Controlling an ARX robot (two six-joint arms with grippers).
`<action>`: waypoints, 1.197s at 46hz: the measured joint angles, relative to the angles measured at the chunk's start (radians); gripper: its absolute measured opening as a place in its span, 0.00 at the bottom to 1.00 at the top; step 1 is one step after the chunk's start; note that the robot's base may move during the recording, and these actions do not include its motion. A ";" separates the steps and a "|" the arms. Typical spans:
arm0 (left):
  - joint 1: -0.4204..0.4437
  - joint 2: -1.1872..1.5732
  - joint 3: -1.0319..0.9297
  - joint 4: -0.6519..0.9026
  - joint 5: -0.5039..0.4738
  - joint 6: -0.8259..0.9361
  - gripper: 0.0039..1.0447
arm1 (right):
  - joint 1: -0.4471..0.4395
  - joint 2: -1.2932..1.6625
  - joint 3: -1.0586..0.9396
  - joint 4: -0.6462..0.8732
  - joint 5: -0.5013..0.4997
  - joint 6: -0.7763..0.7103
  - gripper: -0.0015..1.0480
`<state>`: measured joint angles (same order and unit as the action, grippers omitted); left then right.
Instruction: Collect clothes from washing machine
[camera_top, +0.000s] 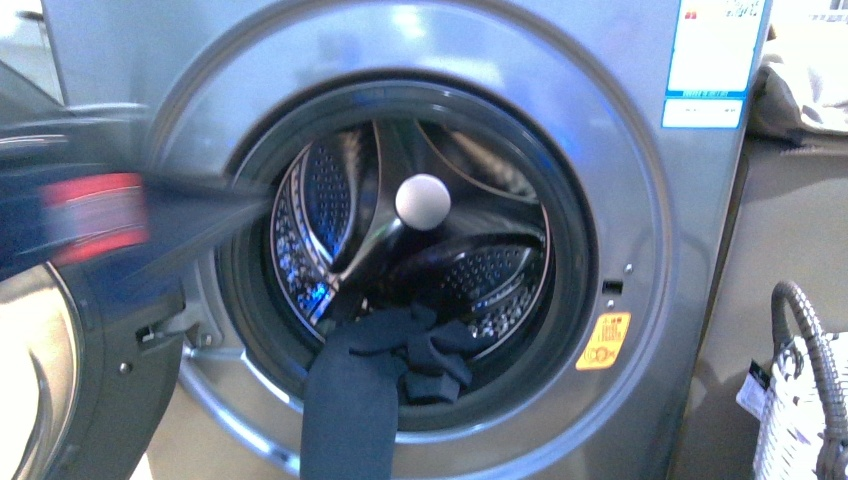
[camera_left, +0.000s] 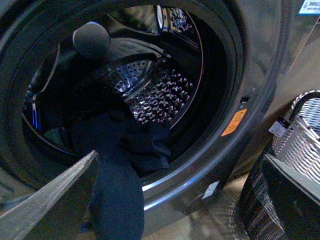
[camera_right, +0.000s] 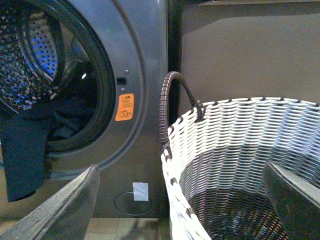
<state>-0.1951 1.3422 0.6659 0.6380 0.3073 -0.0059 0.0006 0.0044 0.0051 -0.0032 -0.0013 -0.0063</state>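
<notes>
Over the lower lip of the washing machine (camera_top: 650, 200) opening, the clothes (camera_top: 352, 395) hang, bunched inside the drum (camera_top: 480, 270), one end trailing down the front. Both sets spread, empty: left fingers (camera_left: 55, 200) facing the drum, right fingers (camera_right: 60, 205) beside the woven basket (camera_right: 240, 145).

Washing machine (camera_top: 650, 230) front: silver-grey, smooth, satin sheen; reads to me as painted or brushed metal.
Drum (camera_top: 318, 190): perforated steel, bright and glossy, picking up blue glints.
Door seal (camera_top: 236, 290): dark, matt, rubber-like.
Clothes (camera_top: 350, 400): navy cloth, soft, matt, no pattern I can see.
Ball (camera_top: 423, 199) in the drum: pale, smooth, matt.
Orange sticker (camera_top: 603, 341): flat film, slight gloss.
Basket (camera_right: 240, 145): white woven strands, ribbed texture, faint sheen. Its handle (camera_right: 172, 100) is wrapped in dark cord, rougher.
</notes>
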 joint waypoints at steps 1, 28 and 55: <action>-0.006 0.026 0.019 0.004 -0.010 0.006 0.94 | 0.000 0.000 0.000 0.000 0.000 0.000 0.93; -0.085 0.632 0.572 -0.126 -0.166 0.070 0.94 | 0.000 0.000 0.000 0.000 0.000 0.000 0.93; -0.111 1.012 1.153 -0.572 -0.324 0.003 0.94 | 0.000 0.000 0.000 0.000 0.000 0.000 0.93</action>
<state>-0.3061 2.3543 1.8187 0.0662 -0.0170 -0.0029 0.0006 0.0044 0.0051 -0.0032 -0.0013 -0.0059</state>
